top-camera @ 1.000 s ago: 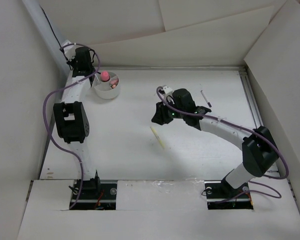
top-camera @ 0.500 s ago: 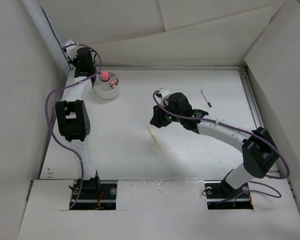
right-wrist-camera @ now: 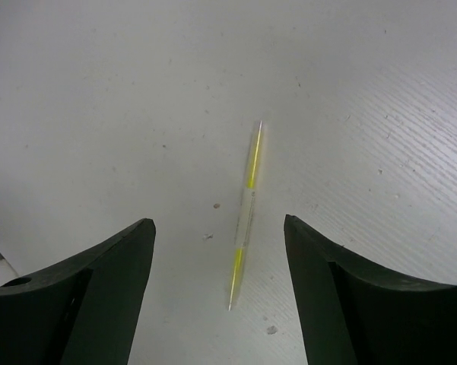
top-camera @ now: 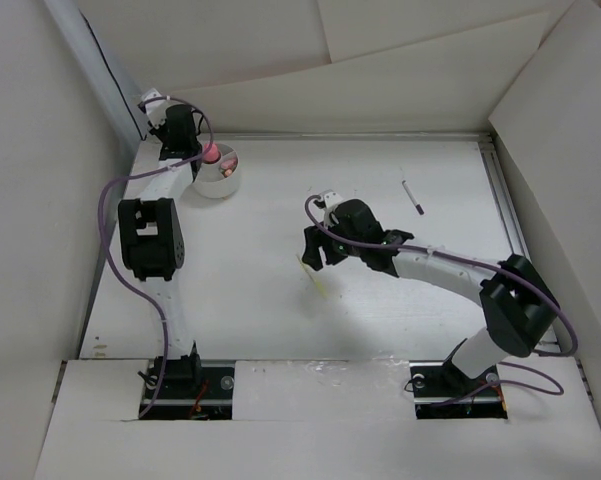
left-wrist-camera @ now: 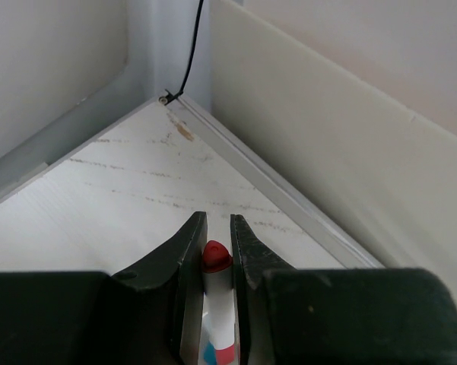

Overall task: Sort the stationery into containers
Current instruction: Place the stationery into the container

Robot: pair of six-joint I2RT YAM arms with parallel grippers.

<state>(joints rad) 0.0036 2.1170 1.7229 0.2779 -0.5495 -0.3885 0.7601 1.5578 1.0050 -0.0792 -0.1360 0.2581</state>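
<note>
The yellow pen is seen lying flat on the bare worktop near its centre. In the overhead view it runs from about eleven to five o'clock. In the right wrist view it lies almost twelve to six, a little towards the three o'clock side of the gap. The right fingers are held spread wide above it, one on each side, with nothing between them but the pen below. It is judged to be a light, stiff, thin thing with a smooth plastic barrel, so it is likely to roll or skate away if nudged from one side only. It lies so low that the tips would have to be brought right down to the worktop. The best hold is judged to be across the barrel at the pale band in the middle, where it would hang balanced. The tapered ends are best left alone, as a grip there could let it swing or slip out. A light squeeze should be enough, and nothing here looks fragile. Over at ten o'clock, the left fingers are pressed onto a red-capped marker, held lengthwise between them with its red end short of the tips. They hang close beside the white cup, in which a pink-capped tube is seen standing. A black pen is left lying alone at about two o'clock, well apart from everything else.
</note>
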